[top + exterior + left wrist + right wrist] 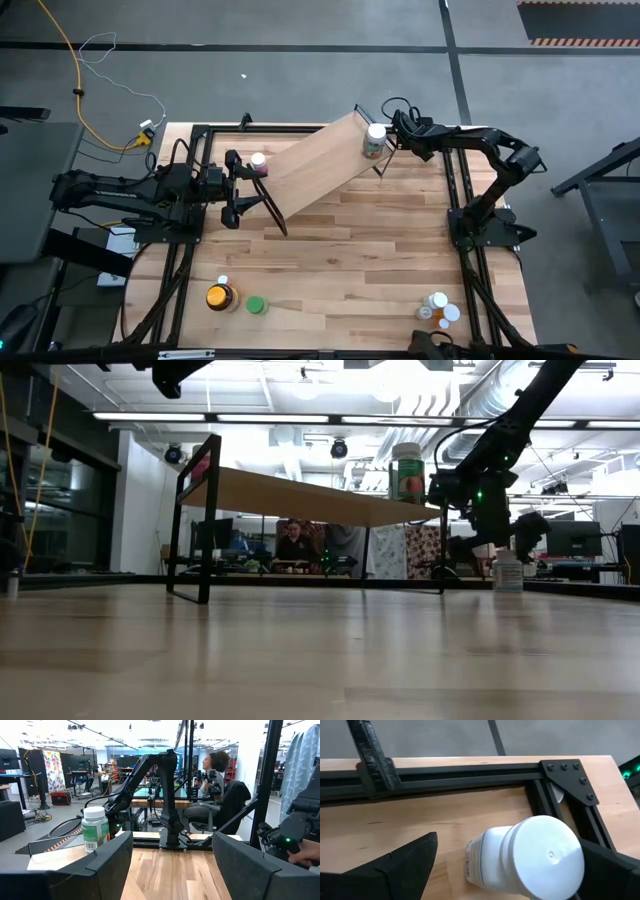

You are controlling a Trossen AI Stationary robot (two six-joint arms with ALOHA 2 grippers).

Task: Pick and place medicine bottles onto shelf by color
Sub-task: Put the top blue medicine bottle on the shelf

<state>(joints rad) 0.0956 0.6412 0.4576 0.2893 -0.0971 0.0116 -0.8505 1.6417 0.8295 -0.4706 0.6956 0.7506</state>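
The shelf (318, 162) is a light-wood board on black wire ends, lying slantwise across the table's far middle. A green bottle with a white cap (375, 140) stands upright on the shelf's right end (407, 472). My right gripper (384, 143) is open with one finger on either side of a white bottle on the table beyond that end. I cannot tell whether a finger touches it. A pink bottle (258, 162) with a white cap stands on the shelf's left end. My left gripper (240, 187) is open and empty beside that end (172, 840), level, pointing along the shelf.
An amber jar with a yellow lid (220, 297), a green bottle (256, 305) and a small white one (222, 281) stand near the table's near-left corner. A cluster of white and orange bottles (440, 308) stands at the near right. Black frame rails (455, 190) line the table's edges.
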